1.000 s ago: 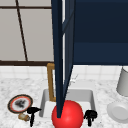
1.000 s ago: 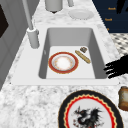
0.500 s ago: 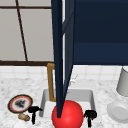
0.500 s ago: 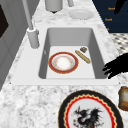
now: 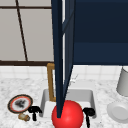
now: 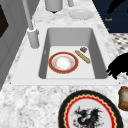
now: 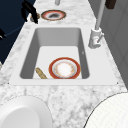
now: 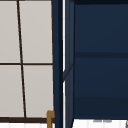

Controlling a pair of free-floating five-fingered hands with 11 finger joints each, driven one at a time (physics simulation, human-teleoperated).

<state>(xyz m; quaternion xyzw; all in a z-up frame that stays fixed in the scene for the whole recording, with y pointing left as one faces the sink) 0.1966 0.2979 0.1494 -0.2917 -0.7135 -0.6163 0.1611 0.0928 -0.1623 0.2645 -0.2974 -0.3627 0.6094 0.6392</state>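
My left hand (image 5: 34, 111) hangs over the counter at the sink's front left corner, fingers relaxed and holding nothing; the left side view has it (image 6: 118, 68) at the basin's edge. Beside it lie a dragon-patterned plate (image 5: 20, 103) and a small brown cup (image 5: 24, 117). My right hand (image 5: 88, 112) hovers at the sink's front right corner, open and empty. In the basin (image 6: 71, 35) lies a red-rimmed plate (image 6: 63, 62) with a brown stick (image 6: 82, 56) and a small dark piece (image 6: 83, 49) next to it.
A dark blue cabinet door (image 5: 60, 50) stands open over the sink. A red round shape (image 5: 67, 116) sits at the sink's front. A white plate (image 5: 118, 111) and a grey canister (image 5: 123, 81) stand on the right counter. The faucet (image 6: 32, 37) rises behind the basin.
My left hand has edged slightly to the right, toward the sink. My right hand has also shifted slightly. Nothing else has moved.
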